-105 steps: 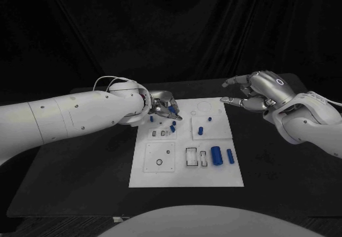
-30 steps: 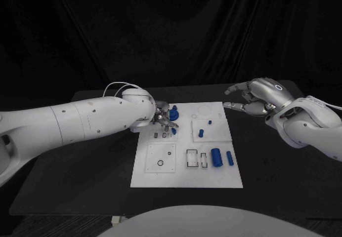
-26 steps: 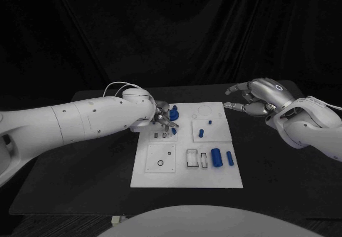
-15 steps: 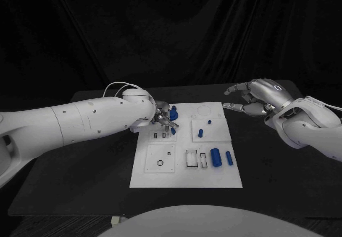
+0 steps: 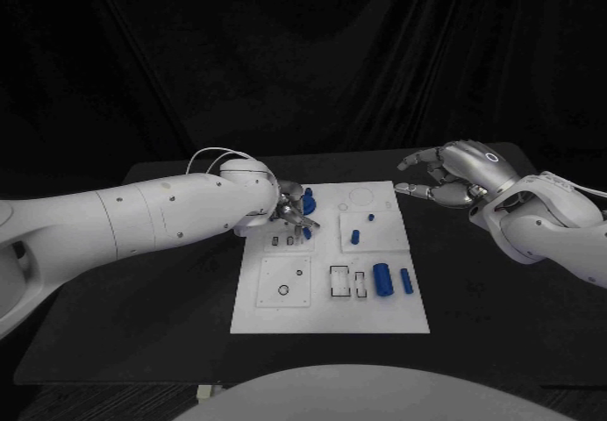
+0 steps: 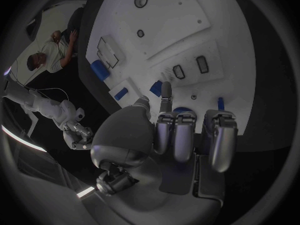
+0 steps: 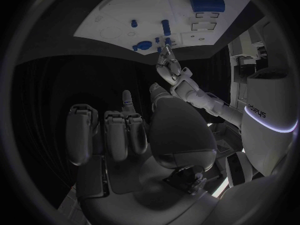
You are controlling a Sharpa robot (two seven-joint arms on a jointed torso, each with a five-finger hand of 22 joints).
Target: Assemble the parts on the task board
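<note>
White task board [image 5: 332,311] anchors our view: at its far-left corner our left hand [image 5: 289,208] has barely shifted over the last second, fingers hovering around a blue part [image 5: 308,202], grasp unclear; insertion looks unfinished. Off the board's far-right corner, our right hand [image 5: 449,175] stays half-curled, holding nothing.

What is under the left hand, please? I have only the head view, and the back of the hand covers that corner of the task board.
Observer: The left wrist view shows a small blue part between the tips of two outstretched fingers of the left hand. I cannot tell whether they touch it.
Operator: Thank you. Is the right hand carrying anything? I see only its back.
Observer: No. In the right wrist view the right hand has nothing in its palm or between its fingers.
</note>
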